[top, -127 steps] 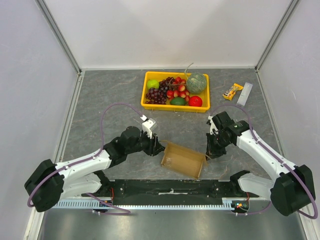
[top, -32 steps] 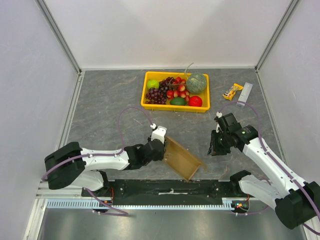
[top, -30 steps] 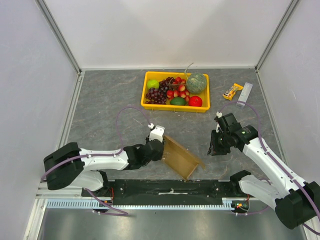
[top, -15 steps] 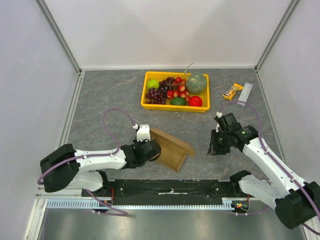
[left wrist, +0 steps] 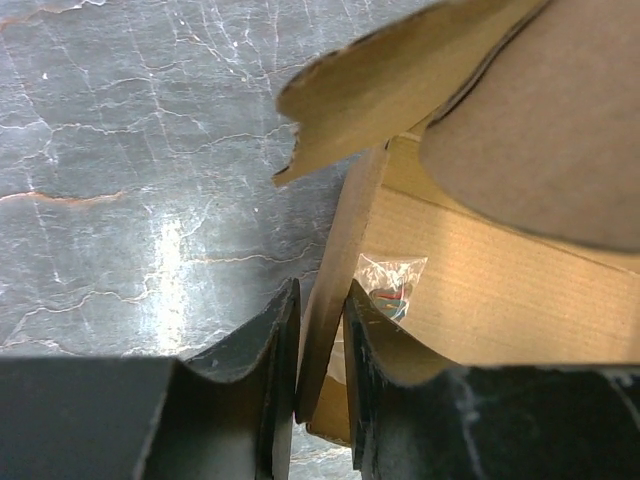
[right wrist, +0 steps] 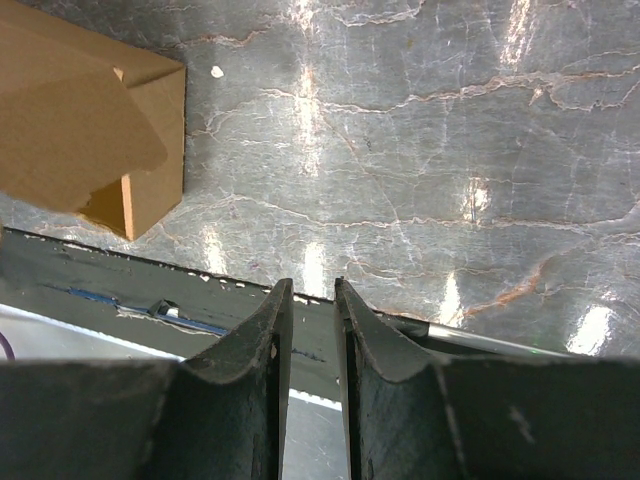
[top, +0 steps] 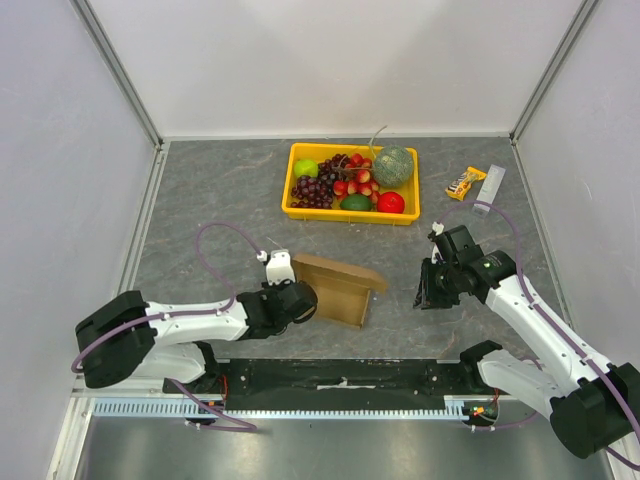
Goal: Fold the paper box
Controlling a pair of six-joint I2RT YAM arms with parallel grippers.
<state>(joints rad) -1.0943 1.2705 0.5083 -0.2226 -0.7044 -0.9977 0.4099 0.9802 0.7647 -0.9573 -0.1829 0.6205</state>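
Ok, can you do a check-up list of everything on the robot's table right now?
Surface: grey marbled table, nothing spilled seen.
Job's things: paper box, flap raised, small plastic bag inside.
Clutter: yellow tray of fruit at the back; snack packet and white bar back right.
Claws: left claw pinching a box wall; right claw slightly open, empty, apart from the box.
Cables: purple cables loop over both arms.
Surroundings: plain white walls.

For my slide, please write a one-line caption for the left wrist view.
Left gripper closed on one wall of the paper box, grey marbled table behind; a small clear bag inside.
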